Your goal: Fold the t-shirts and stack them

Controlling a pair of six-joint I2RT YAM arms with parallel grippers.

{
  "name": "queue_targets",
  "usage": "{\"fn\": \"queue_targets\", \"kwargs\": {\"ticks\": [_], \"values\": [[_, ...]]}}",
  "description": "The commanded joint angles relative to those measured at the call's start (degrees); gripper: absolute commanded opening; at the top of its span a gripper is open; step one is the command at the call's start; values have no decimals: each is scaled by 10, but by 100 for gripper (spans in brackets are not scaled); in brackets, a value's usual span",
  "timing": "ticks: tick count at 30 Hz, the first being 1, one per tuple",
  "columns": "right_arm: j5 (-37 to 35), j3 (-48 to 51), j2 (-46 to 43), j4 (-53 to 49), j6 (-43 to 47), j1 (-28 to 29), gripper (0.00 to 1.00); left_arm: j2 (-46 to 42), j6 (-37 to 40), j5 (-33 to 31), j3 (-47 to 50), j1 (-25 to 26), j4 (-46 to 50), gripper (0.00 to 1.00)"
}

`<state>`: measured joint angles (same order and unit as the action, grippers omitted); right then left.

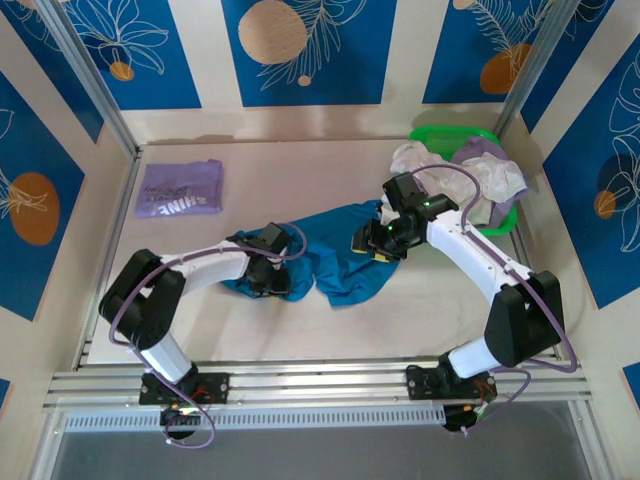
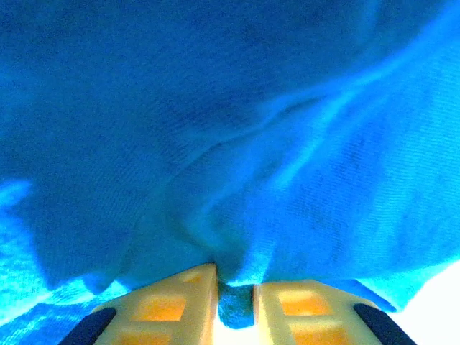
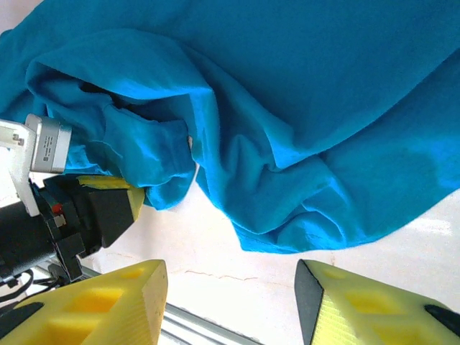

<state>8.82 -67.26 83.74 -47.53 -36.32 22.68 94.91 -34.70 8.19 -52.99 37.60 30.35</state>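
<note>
While the left gripper (image 2: 235, 291) pinches a small fold of the teal-blue t-shirt (image 2: 237, 144) between its yellow fingers (image 2: 172, 305), which are drawn almost together on the cloth, the right gripper (image 3: 230, 277) hangs with its fingers spread wide and nothing held between them. Seen from above, that teal-blue t-shirt lies crumpled and unfolded in the middle of the table (image 1: 300, 180), the left gripper gripping its near-left end and the right gripper poised over its right part, well above the cloth and not touching it. The right wrist view shows the shirt's rumpled near edge just beyond the open fingers, with the left gripper's dark body and a bunch of cloth at the left. A lavender t-shirt (image 1: 180, 187) with white lettering lies folded flat at the far left, well apart from the arms. At the far right stands a green basket (image 1: 455, 133) heaped with loose tees: white and cream t-shirts (image 1: 497, 182) spilling over its rim, and a lilac t-shirt (image 1: 478, 150) on top toward the far side.
</note>
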Motion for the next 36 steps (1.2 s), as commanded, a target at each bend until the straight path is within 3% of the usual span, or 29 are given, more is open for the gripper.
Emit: {"fn": "queue_targets", "kwargs": {"ticks": [1, 12, 14, 22, 26, 36], "values": [[18, 6, -17, -6, 7, -5, 52, -22, -11, -15, -8, 7, 22, 28], [20, 12, -20, -4, 9, -11, 52, -29, -33, -3, 6, 19, 9, 26], [22, 12, -19, -5, 10, -11, 52, -28, -37, -5, 3, 25, 8, 32], [22, 13, -23, -5, 11, -15, 52, -47, -54, -37, 4, 44, 28, 34], [23, 14, -23, -5, 12, -16, 52, -27, -56, -35, 4, 44, 21, 29], [24, 23, -28, -5, 13, -22, 52, 1, -42, -80, -12, 52, 51, 32]]}}
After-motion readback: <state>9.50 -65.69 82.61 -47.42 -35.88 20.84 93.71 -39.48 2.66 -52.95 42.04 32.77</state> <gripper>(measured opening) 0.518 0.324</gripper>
